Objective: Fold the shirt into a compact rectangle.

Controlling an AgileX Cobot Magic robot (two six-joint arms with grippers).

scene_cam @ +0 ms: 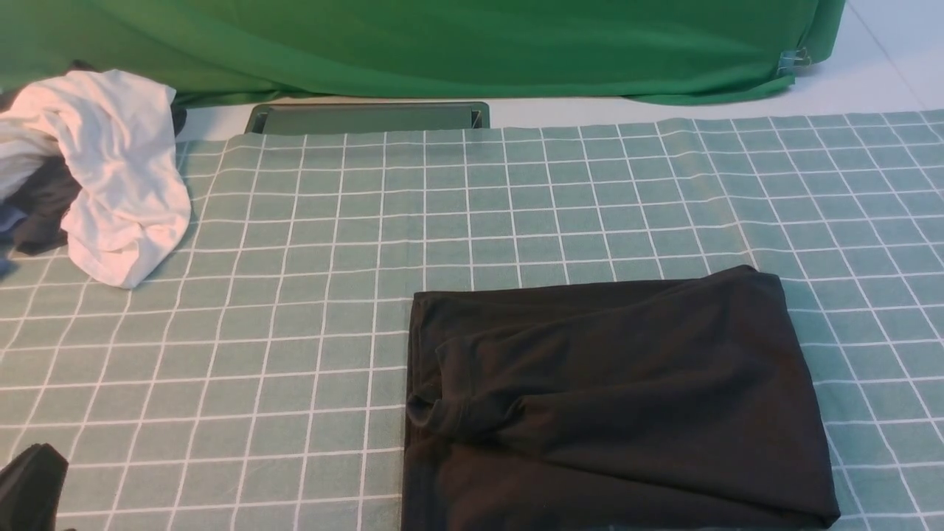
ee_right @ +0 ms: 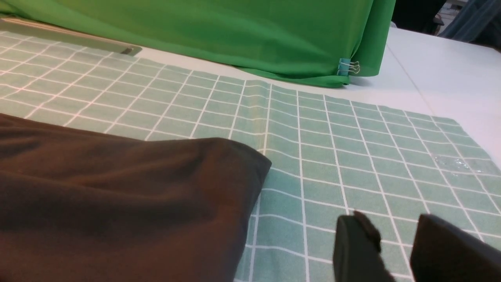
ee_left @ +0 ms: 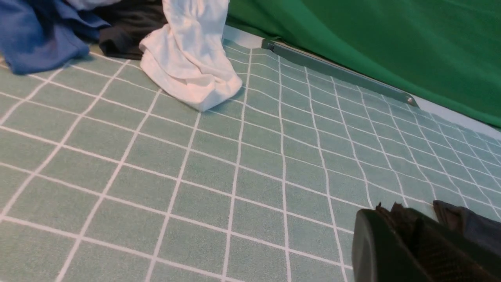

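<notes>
The black shirt (scene_cam: 619, 398) lies folded into a rough rectangle on the checked green tablecloth (scene_cam: 295, 295), right of centre near the front edge, with a sleeve fold showing on its left side. In the right wrist view a corner of the shirt (ee_right: 117, 188) fills the near side. My right gripper (ee_right: 393, 225) hovers over bare tablecloth beside that corner, open and holding nothing. It does not show in the front view. My left gripper (scene_cam: 29, 487) sits at the front left corner, away from the shirt. Its jaws (ee_left: 391, 209) are shut with nothing in them.
A crumpled white garment (scene_cam: 118, 177) lies on a pile at the back left, with blue cloth (ee_left: 35, 31) and dark cloth (ee_left: 125, 27) behind it. A big green cloth (scene_cam: 442, 44) hangs along the back. A flat green tray (scene_cam: 369, 118) sits at the tablecloth's far edge.
</notes>
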